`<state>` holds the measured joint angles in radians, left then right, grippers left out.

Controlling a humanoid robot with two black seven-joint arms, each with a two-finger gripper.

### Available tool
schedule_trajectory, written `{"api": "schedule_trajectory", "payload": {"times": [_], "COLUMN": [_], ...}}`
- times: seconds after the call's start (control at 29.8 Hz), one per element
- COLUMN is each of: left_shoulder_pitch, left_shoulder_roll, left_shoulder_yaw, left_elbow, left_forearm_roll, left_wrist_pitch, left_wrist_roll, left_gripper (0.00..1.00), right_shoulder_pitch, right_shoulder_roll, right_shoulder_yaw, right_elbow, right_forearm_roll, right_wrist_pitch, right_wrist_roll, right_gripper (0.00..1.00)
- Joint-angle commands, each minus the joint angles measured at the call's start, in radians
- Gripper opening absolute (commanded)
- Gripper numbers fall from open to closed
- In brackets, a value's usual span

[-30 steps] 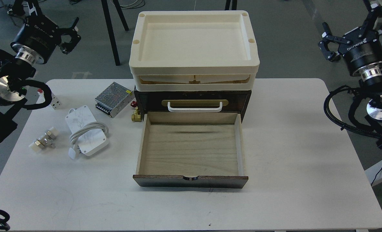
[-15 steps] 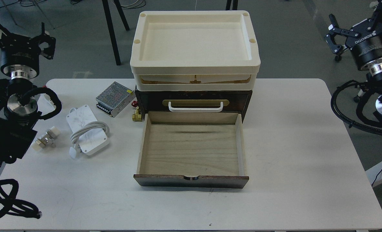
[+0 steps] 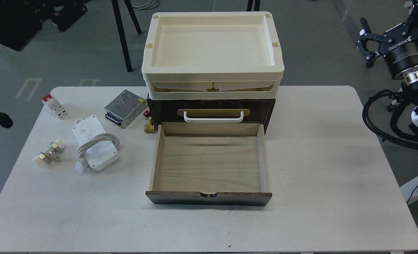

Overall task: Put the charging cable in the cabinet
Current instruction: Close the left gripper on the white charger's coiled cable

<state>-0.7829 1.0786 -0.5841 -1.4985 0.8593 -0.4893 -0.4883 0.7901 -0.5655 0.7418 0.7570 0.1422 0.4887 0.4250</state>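
The charging cable [image 3: 95, 143] is a flat white adapter with its cord coiled round it and a white plug [image 3: 79, 167] at the near end. It lies on the table left of the cabinet. The dark brown cabinet [image 3: 210, 107] stands at the table's middle back, its pale-wood drawer [image 3: 209, 164] pulled fully open and empty. My left gripper [image 3: 66, 12] is a dark blur at the top left, high and far from the cable. My right gripper [image 3: 364, 40] hangs off the table's right side, its fingers spread and empty.
A cream plastic tray [image 3: 212, 76] sits on top of the cabinet. A perforated grey power-supply box [image 3: 125, 108], a brass fitting [image 3: 149, 127], a red-and-white block [image 3: 54, 106] and metal fittings with white caps [image 3: 49, 153] lie around the cable.
My left arm has swung up and back from the table's left edge to the top left corner, uncovering the red-and-white block. My right arm has barely moved. The cable has not moved.
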Motion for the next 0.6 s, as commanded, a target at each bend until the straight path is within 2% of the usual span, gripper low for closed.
{"api": "schedule_trajectory", "payload": {"times": [0.0,0.1,0.17,0.34,0.4,0.57], "left_shoulder_pitch": [0.007,0.001,-0.003,0.001,0.002,0.004], "left_shoulder_roll": [0.032,0.021,-0.027,-0.173,-0.201,-0.233], "left_shoulder_yaw": [0.163,0.309,0.386,0.42,0.421,0.434], "left_elbow": [-0.01,0.094,0.206,0.522,0.579,0.619], "left_forearm_roll": [0.559,0.766,0.863,1.003,1.012,1.017], "left_wrist_pitch": [0.041,0.152,0.201,0.256,0.281,0.298], "left_wrist_roll": [0.0,0.0,0.0,0.0,0.0,0.0], "left_gripper": [0.99,0.99,0.99,0.98,0.98,0.97], "right_shoulder_pitch": [0.0,0.0,-0.002,-0.006,-0.008,-0.014], "right_shoulder_roll": [-0.01,-0.013,-0.013,-0.013,-0.013,-0.013], "right_shoulder_yaw": [-0.001,-0.001,-0.001,-0.002,-0.002,-0.001], "right_elbow": [-0.001,0.002,0.002,0.007,0.005,0.005], "right_forearm_roll": [-0.001,-0.001,-0.001,0.0,-0.001,-0.001], "right_wrist_pitch": [0.0,0.0,0.0,0.0,0.0,0.0], "right_wrist_roll": [-0.002,-0.002,-0.002,-0.002,-0.002,-0.002], "right_gripper": [1.0,1.0,1.0,1.0,1.0,1.0]}}
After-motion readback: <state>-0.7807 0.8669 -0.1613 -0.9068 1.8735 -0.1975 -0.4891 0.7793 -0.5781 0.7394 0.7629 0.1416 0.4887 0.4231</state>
